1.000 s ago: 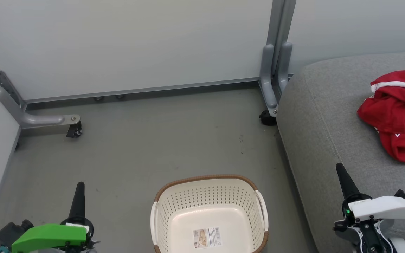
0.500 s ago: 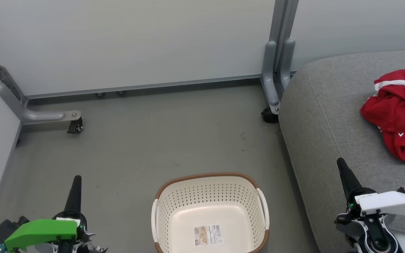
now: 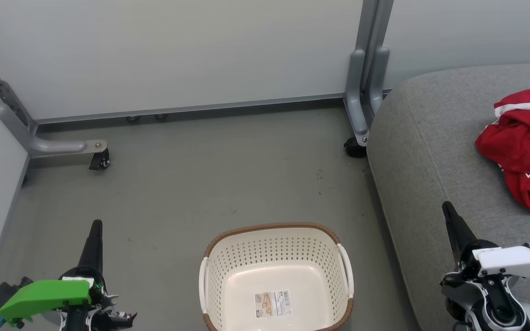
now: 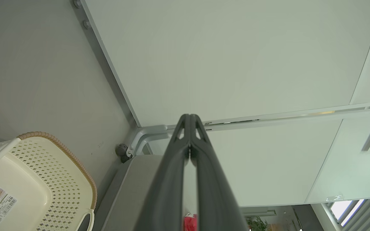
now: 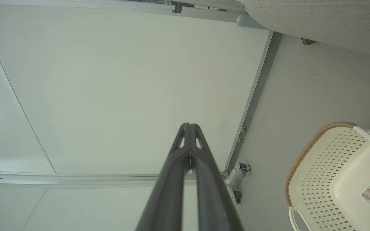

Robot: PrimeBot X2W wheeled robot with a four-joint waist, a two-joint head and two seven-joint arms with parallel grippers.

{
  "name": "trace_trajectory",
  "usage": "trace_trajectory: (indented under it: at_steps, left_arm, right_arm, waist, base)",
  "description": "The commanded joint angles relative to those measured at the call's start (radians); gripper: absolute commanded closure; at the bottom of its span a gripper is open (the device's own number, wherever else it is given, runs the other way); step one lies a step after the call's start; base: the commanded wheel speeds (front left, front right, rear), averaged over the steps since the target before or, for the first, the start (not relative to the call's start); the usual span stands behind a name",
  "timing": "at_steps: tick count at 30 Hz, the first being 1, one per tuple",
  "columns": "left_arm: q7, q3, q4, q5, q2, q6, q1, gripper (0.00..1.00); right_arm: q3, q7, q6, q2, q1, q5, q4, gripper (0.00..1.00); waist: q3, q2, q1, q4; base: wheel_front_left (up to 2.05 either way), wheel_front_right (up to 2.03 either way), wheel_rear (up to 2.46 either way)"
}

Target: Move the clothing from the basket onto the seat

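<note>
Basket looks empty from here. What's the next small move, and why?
Probably move the right gripper toward the red clothing; it still seems left to pick. The basket has just a label sticker on its bare bottom, the clothing lies on the seat, and both grippers are shut, holding nothing.

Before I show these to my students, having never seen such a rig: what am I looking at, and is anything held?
A wheeled robot with two arms. One picture comes from its head camera, looking down: left gripper lower left, right gripper lower right. The other two come from wrist cameras looking along each gripper's dark fingers. Both grippers are shut, holding nothing. On the floor stands a cream basket, just a label inside. The red clothing lies on the grey seat.
</note>
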Motion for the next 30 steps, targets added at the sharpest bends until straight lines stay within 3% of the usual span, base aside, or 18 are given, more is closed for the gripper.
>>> trace_trajectory:
  at_steps: [1,15,30]
  left_arm:
    - [0.005,0.005,0.001,-0.020,0.004,-0.007,-0.021,1.00]
    - [0.033,0.026,0.016,-0.114,0.001,-0.022,-0.047,1.00]
    - [0.037,0.031,0.016,-0.100,-0.006,-0.021,-0.044,1.00]
  right_arm:
    - [-0.005,0.008,0.000,0.001,-0.011,0.021,0.002,1.00]
    - [-0.023,0.034,0.000,0.008,-0.027,0.111,0.011,1.00]
    - [-0.027,0.037,0.000,0.011,-0.025,0.100,0.011,1.00]
  waist:
    - [0.001,0.0000,0.0000,0.001]
    - [0.013,0.0000,0.0000,0.007]
    - [0.013,0.0000,0.0000,0.007]
  base:
    - [0.00,0.00,0.00]
    - [0.00,0.00,0.00]
    - [0.00,0.00,0.00]
